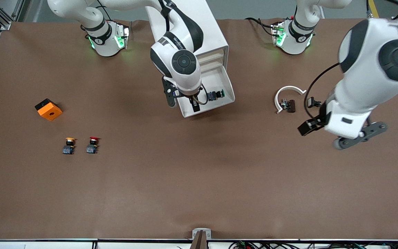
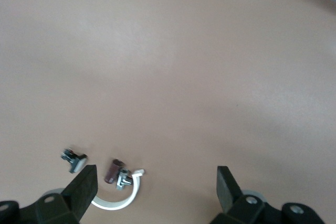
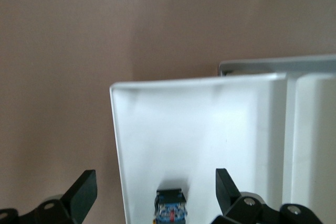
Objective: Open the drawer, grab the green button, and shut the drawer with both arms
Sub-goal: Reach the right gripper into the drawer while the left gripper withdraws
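Drawer (image 1: 216,93) pulled out of cabinet (image 1: 199,31) in front view, green button (image 1: 216,95) lying inside, not yet taken; right gripper (image 1: 195,102) over drawer, jaws spread, empty. Left gripper (image 1: 313,114) moving over table nr white clip (image 1: 287,95). Left wrist view: fingers (image 2: 84,184) wide apart, nothing held. Right wrist view: button (image 3: 170,208) btwn open fingers (image 3: 226,184), still to grasp; closing left.

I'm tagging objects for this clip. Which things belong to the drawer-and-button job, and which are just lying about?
Job:
- open drawer
- green button in it
- right gripper, open, over the drawer
- left gripper, open, moving

Lying about:
- orange block
- yellow button
- red button
- white curved clip
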{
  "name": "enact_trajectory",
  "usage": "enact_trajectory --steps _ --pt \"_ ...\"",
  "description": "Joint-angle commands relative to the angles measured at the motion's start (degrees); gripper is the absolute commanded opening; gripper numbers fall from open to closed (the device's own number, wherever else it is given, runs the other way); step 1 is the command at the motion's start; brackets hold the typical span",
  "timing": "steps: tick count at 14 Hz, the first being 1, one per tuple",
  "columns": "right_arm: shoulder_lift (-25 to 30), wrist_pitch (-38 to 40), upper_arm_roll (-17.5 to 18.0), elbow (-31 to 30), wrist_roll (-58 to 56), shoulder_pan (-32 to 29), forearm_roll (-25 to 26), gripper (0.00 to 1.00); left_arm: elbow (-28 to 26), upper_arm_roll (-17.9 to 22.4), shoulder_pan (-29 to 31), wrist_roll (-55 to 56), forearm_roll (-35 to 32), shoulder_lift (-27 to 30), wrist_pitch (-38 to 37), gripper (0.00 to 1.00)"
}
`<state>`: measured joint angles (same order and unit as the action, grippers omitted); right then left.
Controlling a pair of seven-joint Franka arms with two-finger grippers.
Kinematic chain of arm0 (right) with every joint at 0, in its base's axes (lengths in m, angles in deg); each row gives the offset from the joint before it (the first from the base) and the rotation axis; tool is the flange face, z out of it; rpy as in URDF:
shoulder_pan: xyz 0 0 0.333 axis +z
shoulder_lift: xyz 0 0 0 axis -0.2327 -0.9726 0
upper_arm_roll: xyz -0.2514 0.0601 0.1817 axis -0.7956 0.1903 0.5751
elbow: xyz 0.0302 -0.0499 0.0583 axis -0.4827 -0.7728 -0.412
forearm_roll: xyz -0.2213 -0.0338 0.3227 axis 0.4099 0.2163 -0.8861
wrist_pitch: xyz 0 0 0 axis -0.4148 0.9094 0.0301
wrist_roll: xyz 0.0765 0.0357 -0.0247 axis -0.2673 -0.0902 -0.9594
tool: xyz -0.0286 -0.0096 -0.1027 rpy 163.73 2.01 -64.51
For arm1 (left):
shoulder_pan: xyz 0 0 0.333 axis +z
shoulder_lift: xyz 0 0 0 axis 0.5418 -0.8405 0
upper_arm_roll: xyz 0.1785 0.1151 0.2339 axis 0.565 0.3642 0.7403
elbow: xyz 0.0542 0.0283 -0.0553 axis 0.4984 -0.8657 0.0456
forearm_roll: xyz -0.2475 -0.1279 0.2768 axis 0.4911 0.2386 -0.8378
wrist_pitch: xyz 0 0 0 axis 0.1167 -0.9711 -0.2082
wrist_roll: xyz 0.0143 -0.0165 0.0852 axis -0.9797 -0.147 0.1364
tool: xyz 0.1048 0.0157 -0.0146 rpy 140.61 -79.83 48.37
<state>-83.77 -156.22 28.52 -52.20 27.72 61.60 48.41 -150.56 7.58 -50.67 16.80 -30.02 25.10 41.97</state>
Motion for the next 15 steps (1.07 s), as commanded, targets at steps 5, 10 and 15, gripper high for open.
enact_trajectory --steps 5,10,15 --pt "-6.1 -1.5 -0.6 6.1 1.7 5.0 -1.4 1.0 -8.2 -0.4 6.5 -12.8 -0.2 9.9 -0.3 1.0" --pt "-8.0 -3.1 -0.6 6.4 1.9 6.0 -1.3 1.0 -20.3 -0.4 7.4 -17.9 -0.1 16.4 7.7 1.0" --pt "-10.1 -5.8 -0.5 6.7 1.6 6.2 -1.4 1.0 -22.2 -2.2 10.6 -21.4 0.0 18.2 7.3 1.0"
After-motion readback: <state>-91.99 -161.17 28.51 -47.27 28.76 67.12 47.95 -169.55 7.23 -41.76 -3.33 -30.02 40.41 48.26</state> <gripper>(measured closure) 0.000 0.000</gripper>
